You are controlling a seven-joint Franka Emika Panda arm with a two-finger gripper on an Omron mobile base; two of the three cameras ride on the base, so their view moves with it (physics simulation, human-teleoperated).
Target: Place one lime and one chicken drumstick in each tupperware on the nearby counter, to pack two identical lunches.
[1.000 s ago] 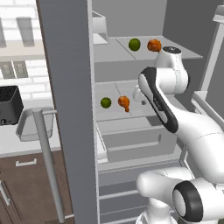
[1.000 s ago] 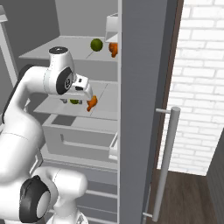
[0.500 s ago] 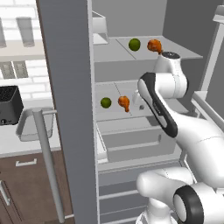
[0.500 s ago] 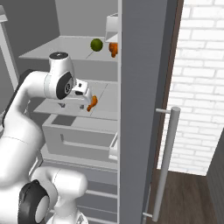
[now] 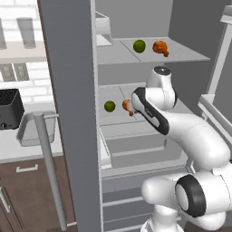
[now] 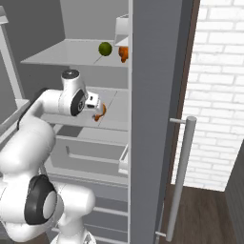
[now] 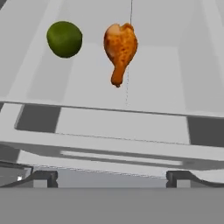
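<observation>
In the open fridge, a green lime point(image 7: 64, 39) and an orange-brown chicken drumstick point(image 7: 120, 50) lie side by side on the middle shelf. My gripper point(image 7: 111, 177) is open, a little short of them and holding nothing. From the right, the gripper point(image 6: 96, 107) is just left of that drumstick point(image 6: 100, 114). From the left, my arm partly hides the drumstick point(image 5: 127, 107), with the lime point(image 5: 109, 106) beside it. The upper shelf carries another lime point(image 5: 139, 45) and drumstick point(image 5: 160, 47). A tupperware is in view on the counter. The counter point(image 5: 18, 152) lies to the left.
The fridge door point(image 5: 72, 113) with its long bar handle point(image 5: 47, 163) stands open between the shelves and the counter. A black appliance point(image 5: 9, 108) sits on the counter. Below the middle shelf is a drawer point(image 5: 136, 145). A clear container point(image 5: 103, 28) sits on the counter.
My arm has sunk from the upper shelf's height toward the middle shelf. Both limes and both drumsticks lie where they were.
</observation>
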